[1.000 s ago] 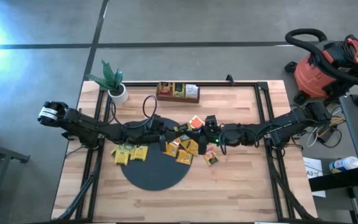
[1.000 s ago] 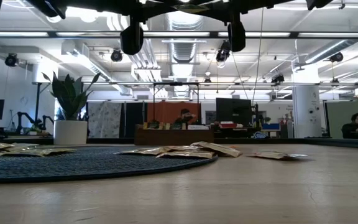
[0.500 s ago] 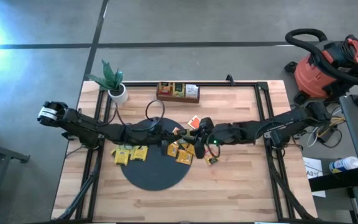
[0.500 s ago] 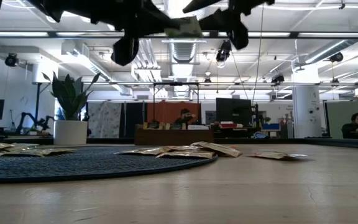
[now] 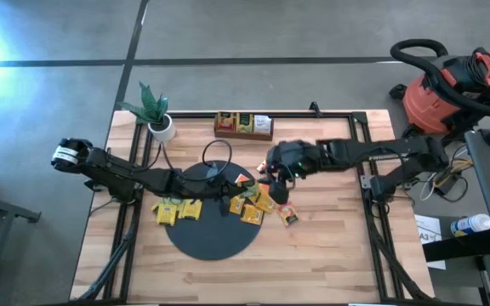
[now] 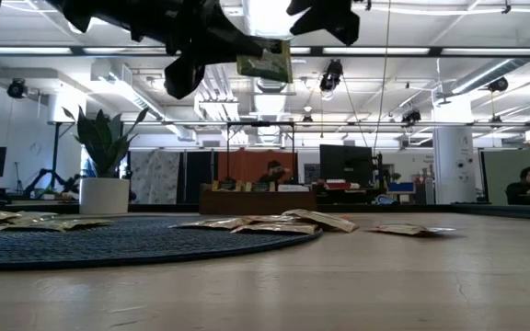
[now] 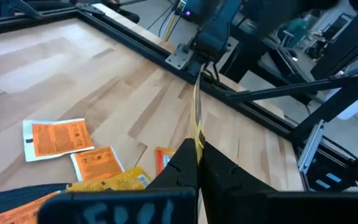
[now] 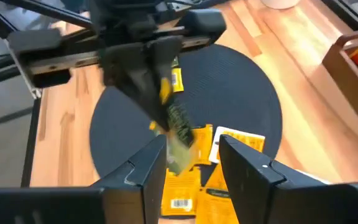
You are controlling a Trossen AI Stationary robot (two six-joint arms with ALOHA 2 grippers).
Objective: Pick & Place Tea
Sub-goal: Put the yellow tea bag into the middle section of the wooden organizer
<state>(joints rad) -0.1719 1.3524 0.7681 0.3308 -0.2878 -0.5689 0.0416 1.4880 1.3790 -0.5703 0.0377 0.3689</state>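
My left gripper (image 6: 240, 51) is high above the black round mat (image 5: 211, 238), shut on a yellow-green tea packet (image 6: 265, 60). The left wrist view shows this packet (image 7: 196, 106) edge-on. My right gripper (image 8: 188, 168) is open just right of the packet and higher (image 6: 325, 18). Its fingers are beyond the packet's free end (image 8: 179, 146) and are apart from it. Several yellow tea packets (image 5: 179, 210) lie flat on the mat. Two orange ones (image 7: 55, 137) lie on the wood beside it. My left gripper pinches the packet by its near edge (image 7: 197, 142) between the two fingers. The fingers come roughly level from the table's left. The packet stands on edge, sticks out past the fingertips toward the table's right, and is lifted clear of the mat.
A brown wooden compartment tray (image 5: 243, 126) stands at the far edge, and a potted plant (image 5: 156, 115) at the far left corner. One loose packet (image 5: 289, 217) lies on the wood right of the mat. A black frame rail (image 7: 185, 59) runs along the table's sides.
The two grippers met above the mat's right part with the packet between them. My right gripper has since risen and drawn back toward the table's right and far side, leaving the packet in my left gripper. The left gripper has rolled, so the packet now stands on edge.
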